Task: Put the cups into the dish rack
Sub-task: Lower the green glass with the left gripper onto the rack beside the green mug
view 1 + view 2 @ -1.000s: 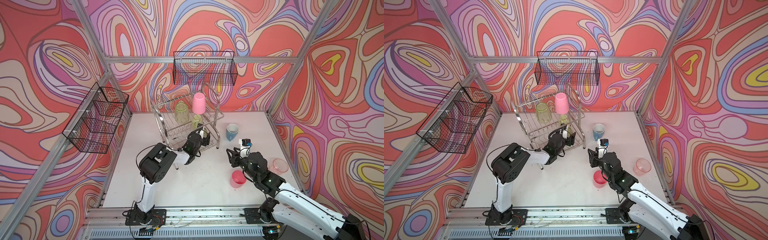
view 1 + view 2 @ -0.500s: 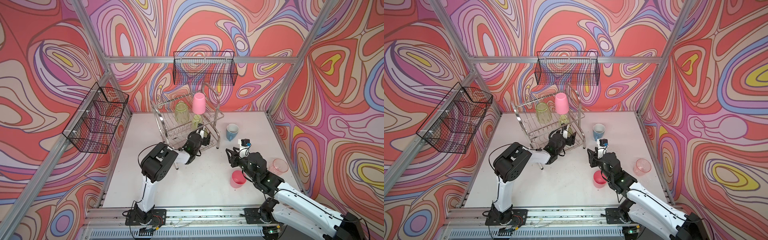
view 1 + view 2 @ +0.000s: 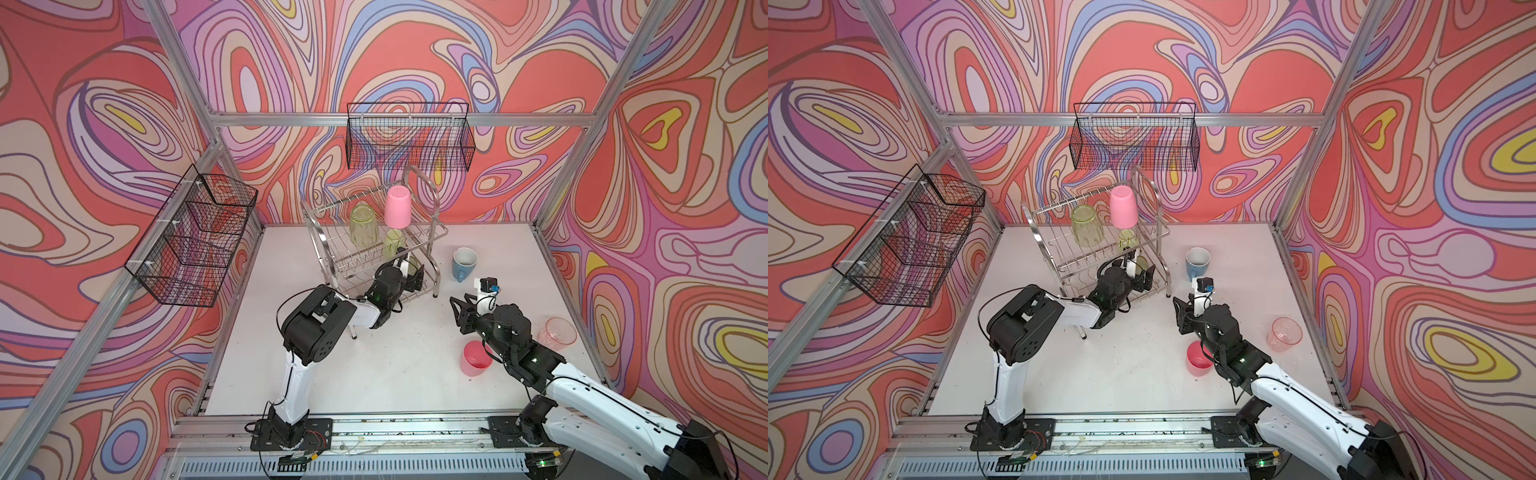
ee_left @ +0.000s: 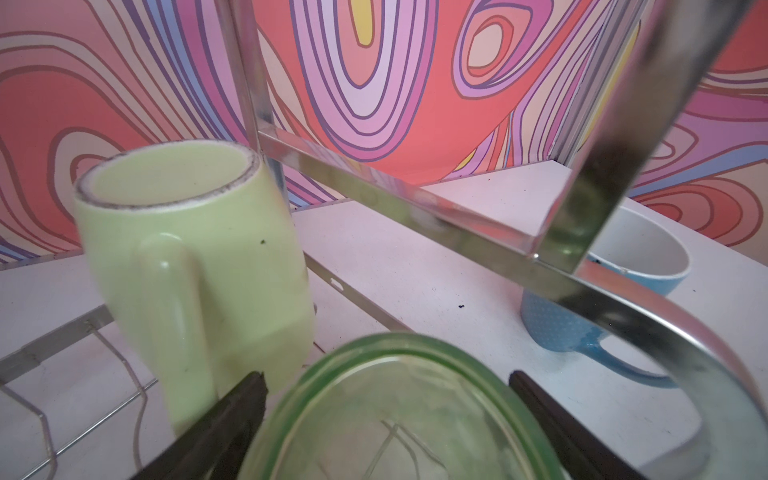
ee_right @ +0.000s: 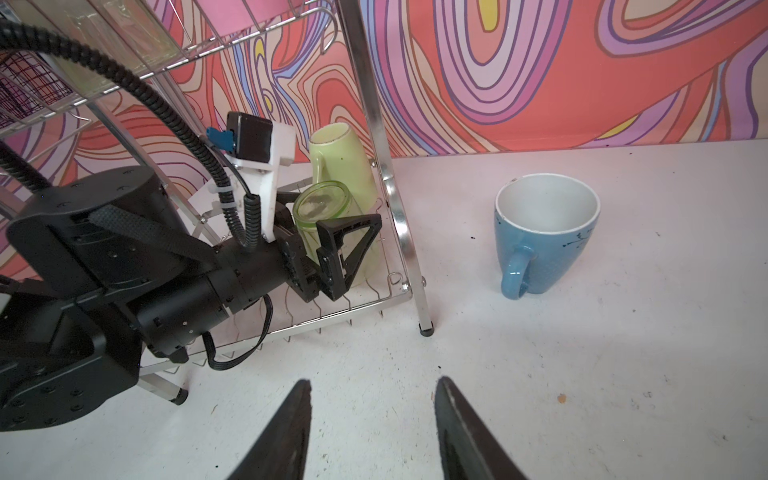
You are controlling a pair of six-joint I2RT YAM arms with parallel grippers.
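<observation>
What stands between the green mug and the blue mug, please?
The dish rack's corner post stands between the green mug, inside the rack, and the blue mug on the table; otherwise bare table. The right wrist view shows it.

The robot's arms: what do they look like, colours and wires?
The left arm and right arm have white shells and chunky black joints. The left pincer and right pincer have black fingers. A white bracket holds a black camera with blue plug and ribbed black cable.
</observation>
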